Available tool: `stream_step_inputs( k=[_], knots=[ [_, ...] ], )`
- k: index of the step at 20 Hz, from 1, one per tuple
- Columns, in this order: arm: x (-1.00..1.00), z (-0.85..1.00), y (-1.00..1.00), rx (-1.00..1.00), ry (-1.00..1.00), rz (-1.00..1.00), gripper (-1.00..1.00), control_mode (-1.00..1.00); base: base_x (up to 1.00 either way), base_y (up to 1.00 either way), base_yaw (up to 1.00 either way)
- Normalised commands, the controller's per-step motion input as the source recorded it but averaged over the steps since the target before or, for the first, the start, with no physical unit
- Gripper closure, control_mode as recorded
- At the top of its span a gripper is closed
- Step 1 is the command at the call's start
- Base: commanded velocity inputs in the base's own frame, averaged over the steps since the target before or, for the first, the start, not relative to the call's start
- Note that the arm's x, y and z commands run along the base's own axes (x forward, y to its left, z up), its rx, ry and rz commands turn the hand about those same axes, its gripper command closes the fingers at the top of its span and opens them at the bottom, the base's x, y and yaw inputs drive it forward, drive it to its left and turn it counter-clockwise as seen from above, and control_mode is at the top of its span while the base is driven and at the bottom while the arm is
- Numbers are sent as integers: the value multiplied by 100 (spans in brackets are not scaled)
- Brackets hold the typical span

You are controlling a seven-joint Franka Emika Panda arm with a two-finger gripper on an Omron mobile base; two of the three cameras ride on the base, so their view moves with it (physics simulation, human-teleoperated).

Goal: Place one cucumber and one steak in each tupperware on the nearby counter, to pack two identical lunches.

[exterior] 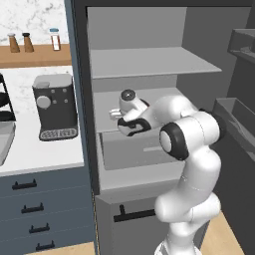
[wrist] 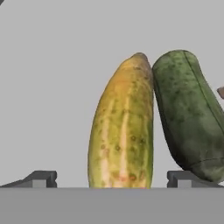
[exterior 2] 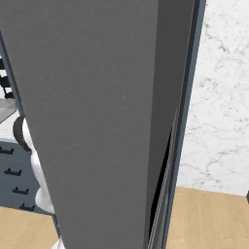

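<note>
Yellow-orange with mottled skin, one cucumber (wrist: 122,127) lies on the grey fridge shelf (wrist: 48,87), touching a dark green cucumber (wrist: 188,113) beside it. The gripper (wrist: 111,178) stands wide open, one fingertip on each side of the yellow cucumber, holding nothing. Judged firm, light and smooth-skinned, hence liable to roll: grasp across the mid-body, clear of the green neighbour.

- You see the arm (exterior: 191,164) reaching into the open fridge (exterior: 149,62), its hand (exterior: 130,112) over the middle grey shelf (exterior: 107,107).
- To your left, a coffee machine (exterior: 55,105) stands on the counter (exterior: 40,154).
- Three bottles (exterior: 30,42) sit on a wooden ledge (exterior: 35,56) above.
</note>
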Motion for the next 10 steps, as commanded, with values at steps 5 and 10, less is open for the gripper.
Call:
stream_step_inputs(
  k=[5, 10],
  knots=[
    [52, -23, 0, 0, 0, -3, -100, -100, 0, 0, 0],
    [18, -18, 0, 0, 0, -1, 100, -100, 0, 0, 0]
  ],
)
